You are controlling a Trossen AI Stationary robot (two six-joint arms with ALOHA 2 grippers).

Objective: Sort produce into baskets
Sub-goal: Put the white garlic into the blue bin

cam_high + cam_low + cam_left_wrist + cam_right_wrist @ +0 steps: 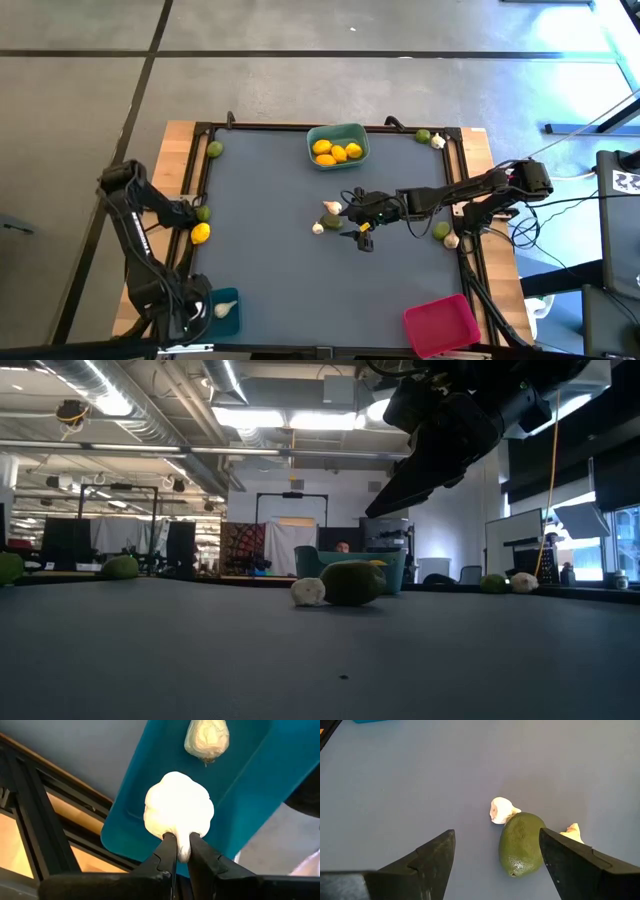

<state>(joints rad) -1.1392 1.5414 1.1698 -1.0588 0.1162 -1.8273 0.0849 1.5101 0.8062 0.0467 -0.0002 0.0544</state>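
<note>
Two arms busy. Left gripper (182,851) is clamped on a garlic bulb (179,812) by its stem, hanging over the blue basket (250,780) – one bulb already lies inside, so this looks like the drop. Right gripper (497,865) – fingers spread wide – hovers by the avocado (521,843) mid-table, garlic touching either side; likely lining up a grab.

Two garlic bulbs (503,810) crowd the avocado (521,843); mat (420,785) elsewhere open.
</note>
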